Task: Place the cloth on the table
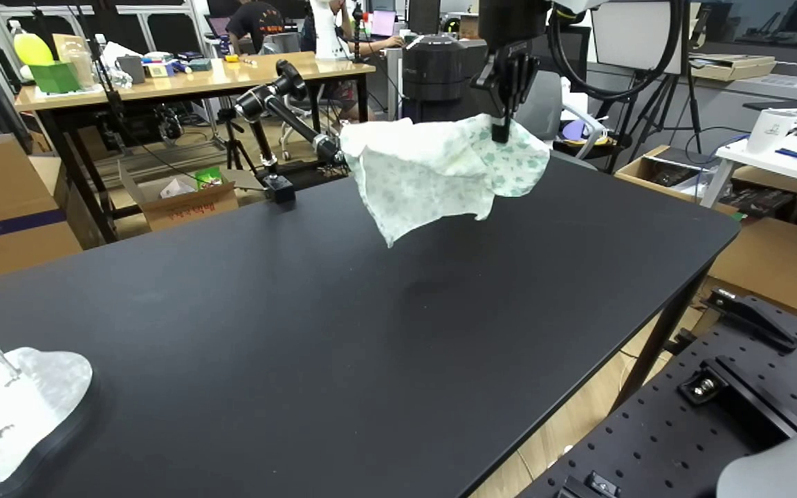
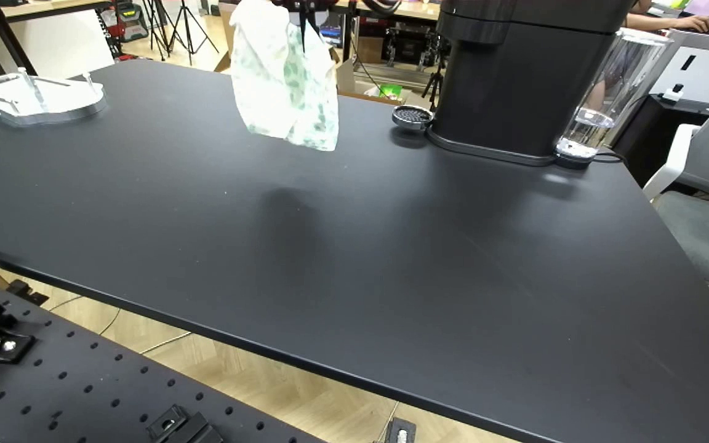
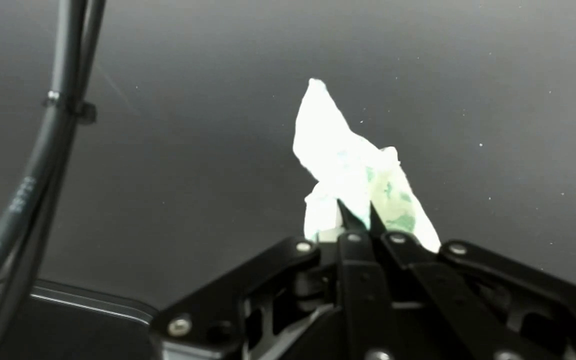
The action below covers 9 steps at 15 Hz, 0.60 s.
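Clenching a fold of the white cloth (image 1: 433, 176), the jaws are standing almost together; in the wrist view a narrow gap, filled with cloth, is showing between the tips. The cloth, printed in green, is hanging in the air above the black table (image 1: 315, 332), and in an exterior view most of it is drooping to the left of the grip, one corner reaching lowest.

Around it, from the left, a white slab (image 1: 52, 387) with bolts (image 1: 3, 360) standing out of it is lying at the table's left end. A jointed black stand (image 1: 252, 105) is standing at the far edge, left of the cloth. In an exterior view a black coffee machine (image 2: 520, 86) is standing on the table, to the right of the cloth and apart from it, a round metal grate (image 2: 412, 115) jutting from its left side.

Of the containers, a large cardboard box (image 1: 18, 194) is standing at the far left, beyond the table. A green box (image 1: 56, 77) is sitting on a wooden desk (image 1: 281, 69). Past the far edge, an open cardboard box (image 1: 194, 211) is holding a green packet (image 1: 209, 178) and something white (image 1: 176, 188). A clear tank (image 2: 610, 86) is standing just beside the coffee machine, its contents too hard to make out.
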Each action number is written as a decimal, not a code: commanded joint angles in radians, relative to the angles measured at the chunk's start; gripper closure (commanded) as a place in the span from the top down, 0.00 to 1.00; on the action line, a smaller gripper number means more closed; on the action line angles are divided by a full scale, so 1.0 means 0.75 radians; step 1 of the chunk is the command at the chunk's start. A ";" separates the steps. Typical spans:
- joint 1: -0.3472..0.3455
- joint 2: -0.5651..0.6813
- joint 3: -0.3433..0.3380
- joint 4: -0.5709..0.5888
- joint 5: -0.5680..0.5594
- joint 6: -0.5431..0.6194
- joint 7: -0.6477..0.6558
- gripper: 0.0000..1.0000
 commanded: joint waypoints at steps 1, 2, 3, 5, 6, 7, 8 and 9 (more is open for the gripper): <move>-0.003 0.021 -0.009 -0.015 -0.023 0.029 0.077 0.00; -0.005 0.029 -0.009 -0.017 -0.029 0.039 0.086 0.00; -0.005 0.037 -0.011 -0.018 -0.026 0.041 0.092 0.00; -0.008 0.052 -0.014 -0.017 -0.028 0.044 0.104 0.00; -0.009 0.059 -0.015 -0.016 -0.027 0.048 0.110 0.00; -0.008 0.066 -0.015 -0.016 -0.022 0.061 0.120 0.00; -0.008 0.073 -0.015 -0.016 -0.017 0.082 0.135 0.00; -0.008 0.082 -0.014 -0.014 -0.013 0.103 0.155 0.00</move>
